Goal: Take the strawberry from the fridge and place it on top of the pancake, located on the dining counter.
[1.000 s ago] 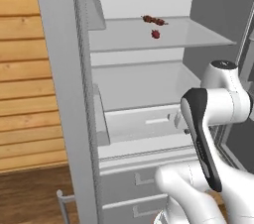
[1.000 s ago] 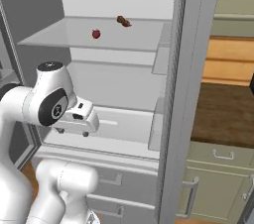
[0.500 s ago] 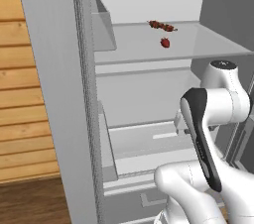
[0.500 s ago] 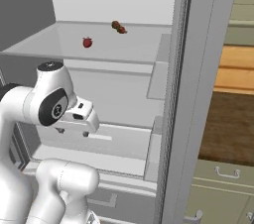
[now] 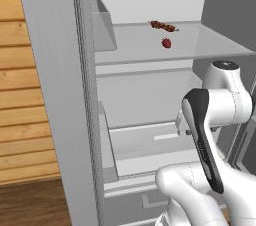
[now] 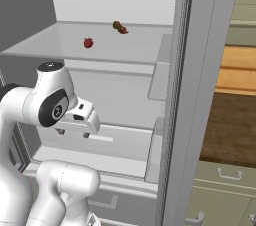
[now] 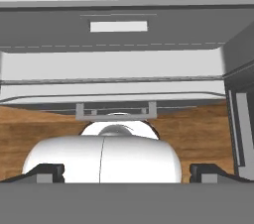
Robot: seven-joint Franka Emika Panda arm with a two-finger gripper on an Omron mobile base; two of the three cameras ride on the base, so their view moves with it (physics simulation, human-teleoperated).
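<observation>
Tool (image 7: 127, 171) spread wide (pointing downward), strawberry (image 5: 166, 43) on fridge (image 5: 150, 50) shelf

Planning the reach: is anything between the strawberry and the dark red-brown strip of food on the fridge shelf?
Nothing: in the left base view, only bare grey shelf separates the strawberry from the strip.
</observation>
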